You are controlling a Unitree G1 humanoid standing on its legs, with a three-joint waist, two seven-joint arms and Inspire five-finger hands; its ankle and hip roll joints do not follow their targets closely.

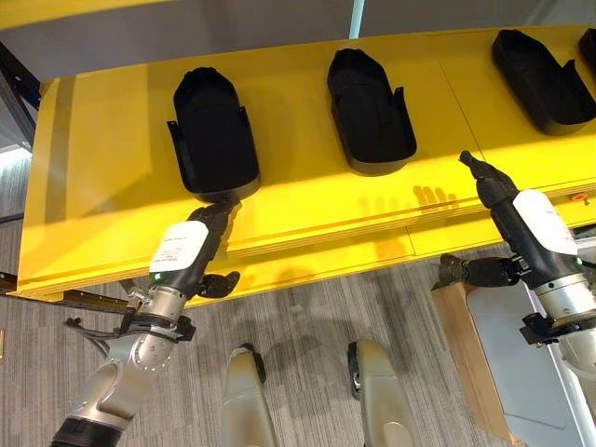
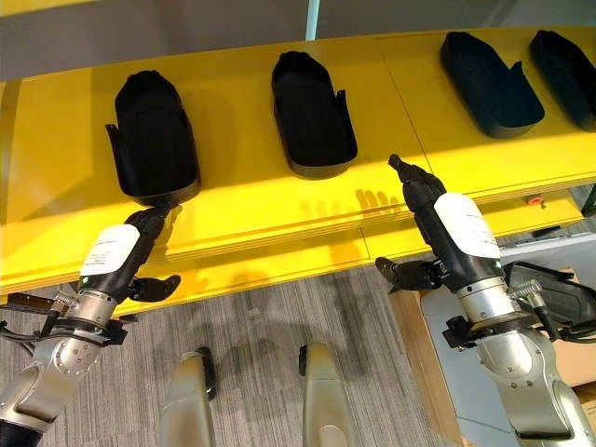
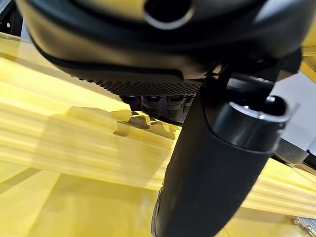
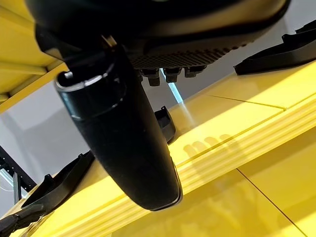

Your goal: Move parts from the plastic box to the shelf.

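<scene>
We see the left hand (image 1: pixel 209 228), fingers straight, tips apparently touching the near end of the leftmost part (image 1: pixel 214 130) on the shelf (image 1: pixel 102 186) (long axis running away from us); right hand (image 1: pixel 498 196) extended, empty.

We see four black scoop-shaped parts lying open side up on the yellow shelf (image 2: pixel 279 209): one at upper left (image 2: pixel 154 138), one at upper centre (image 2: pixel 310 115), and two side by side at upper right (image 2: pixel 490 84) (image 2: pixel 566 63).
</scene>
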